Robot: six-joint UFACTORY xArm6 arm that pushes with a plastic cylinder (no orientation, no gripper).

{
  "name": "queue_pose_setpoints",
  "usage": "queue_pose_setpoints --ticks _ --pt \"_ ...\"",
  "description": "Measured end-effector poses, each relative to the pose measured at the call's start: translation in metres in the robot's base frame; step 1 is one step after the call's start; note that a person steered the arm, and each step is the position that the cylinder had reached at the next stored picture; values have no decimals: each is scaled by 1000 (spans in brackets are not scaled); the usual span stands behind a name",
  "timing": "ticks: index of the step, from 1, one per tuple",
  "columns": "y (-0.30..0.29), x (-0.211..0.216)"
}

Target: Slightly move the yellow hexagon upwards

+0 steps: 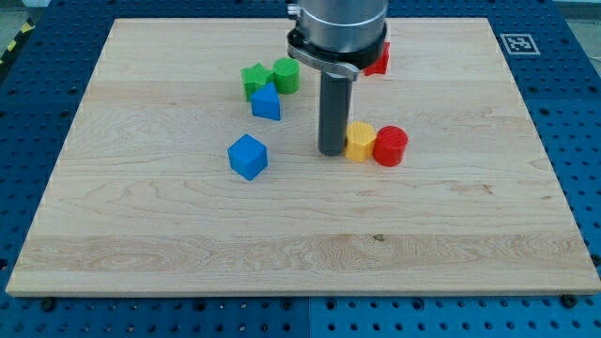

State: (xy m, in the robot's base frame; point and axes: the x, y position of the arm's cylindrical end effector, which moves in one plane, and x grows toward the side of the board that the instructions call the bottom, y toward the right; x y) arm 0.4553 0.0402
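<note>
Wooden board [141, 216]: my tip [331, 151] (no jaws) touches upright yellow hexagon [360, 142]

You had a red cylinder [391, 146] near the wooden board's [141, 235] middle and a blue cube [248, 156] left of it. Toward the view's top sat a green star [254, 80], green cylinder [286, 75] and blue block [267, 102], clustered. A red block [378, 60] showed partly, top centre.
</note>
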Motion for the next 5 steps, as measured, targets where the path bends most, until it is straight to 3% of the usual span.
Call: queue_pose_setpoints --ticks 3,5 --pt "28 35" --pt "62 26"
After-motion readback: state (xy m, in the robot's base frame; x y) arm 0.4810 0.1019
